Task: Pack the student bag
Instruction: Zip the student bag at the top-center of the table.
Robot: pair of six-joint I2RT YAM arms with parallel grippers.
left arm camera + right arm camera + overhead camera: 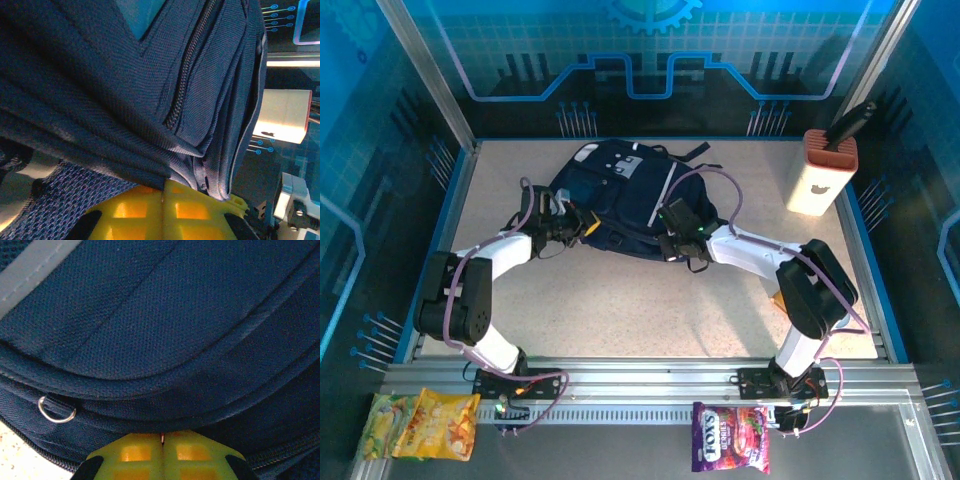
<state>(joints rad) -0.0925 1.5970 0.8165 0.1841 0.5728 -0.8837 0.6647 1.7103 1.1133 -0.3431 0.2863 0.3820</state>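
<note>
Well, early days: the student bag lies at the counter's far middle. The left end effector pinches a fold at its left edge. The right end effector is pressed together against its near edge, grip unclear. Two yellow snack packets and a purple packet lie unpacked on the near rail.

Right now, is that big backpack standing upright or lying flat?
Lying flat: the student bag is spread across the table, its broad side facing the overhead camera.
</note>
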